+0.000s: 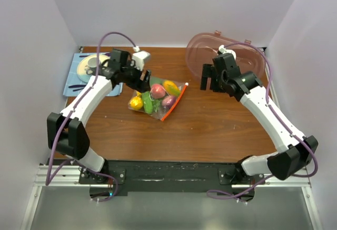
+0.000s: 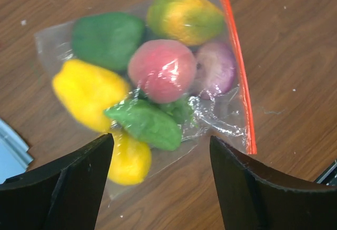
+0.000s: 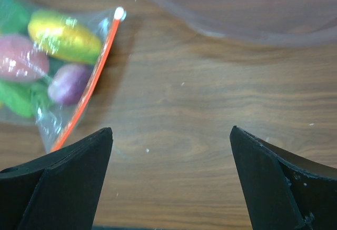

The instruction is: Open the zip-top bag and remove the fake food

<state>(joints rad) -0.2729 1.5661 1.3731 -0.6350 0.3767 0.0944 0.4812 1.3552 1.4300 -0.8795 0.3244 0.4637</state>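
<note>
Where left tool [image 1: 142, 82] hovers, zip-top bag [image 1: 158, 99] just beside, right tool [image 1: 206, 80] apart

The top external camera looks steeply down from above and behind the arm bases, far enough off to hold the whole table [image 1: 221, 130], the left arm [image 1: 89, 101] and the right arm [image 1: 271, 111]. The left wrist camera faces down past the spread left gripper [image 2: 160, 137], so close that the zip-top bag [image 2: 152, 72] just ahead of its tips fills most of the frame. The right wrist camera, higher above the tabletop, looks down past the parted right gripper [image 3: 171, 130], with the tub [image 3: 237, 19] ahead and the bag ahead-left; all three views share the bag's orange-red zip strip [image 3: 87, 90].
</note>
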